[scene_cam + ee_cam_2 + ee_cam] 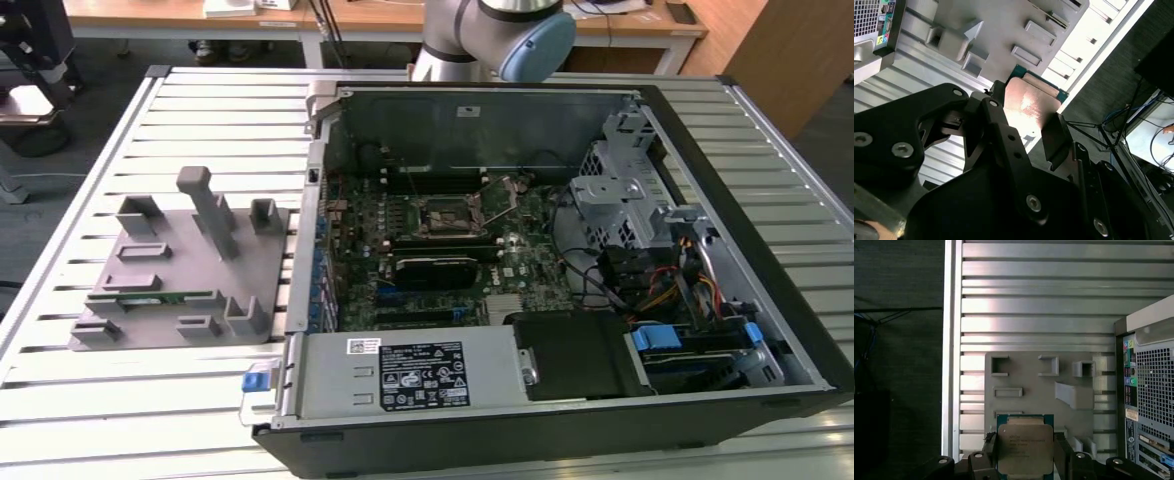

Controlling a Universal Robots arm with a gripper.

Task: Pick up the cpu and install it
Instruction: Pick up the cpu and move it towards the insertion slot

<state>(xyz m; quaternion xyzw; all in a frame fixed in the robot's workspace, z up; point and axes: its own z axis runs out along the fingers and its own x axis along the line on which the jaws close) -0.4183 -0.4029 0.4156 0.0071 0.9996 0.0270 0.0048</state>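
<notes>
Your jaws are pinching the cpu.
You are gripping only its edges, so slipping could drop it.

Silver-grey arm with a matt black gripper.
In the exterior view, at twelve o'clock, the arm is a smooth pale tube with a rounded joint, closed by a light blue cap on its three o'clock side. In the second wrist view the gripper is built of thick black plates with rounded corners, pinned by shiny round screws.
</notes>
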